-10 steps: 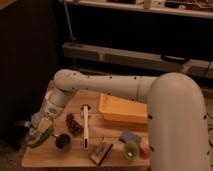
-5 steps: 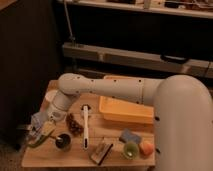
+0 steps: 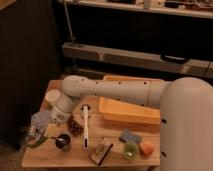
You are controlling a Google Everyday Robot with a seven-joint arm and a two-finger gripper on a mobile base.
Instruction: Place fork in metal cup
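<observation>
Moved: we see the arm sink lower across the table (image 3: 50,159); gripper (image 3: 36,129) stays at left edge.
Fingers: closed, we think on the fork (image 3: 44,141), just left of metal cup (image 3: 62,141).
Risk: we fear the tilted fork catches the rim, tipping the cup.

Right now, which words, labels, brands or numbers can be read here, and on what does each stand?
None can be read. The flat yellow tray and small dark metal cup show no print; any marks on the small brown box cannot be made out. The gripper, over the wooden table's left edge, shows no label.
</observation>
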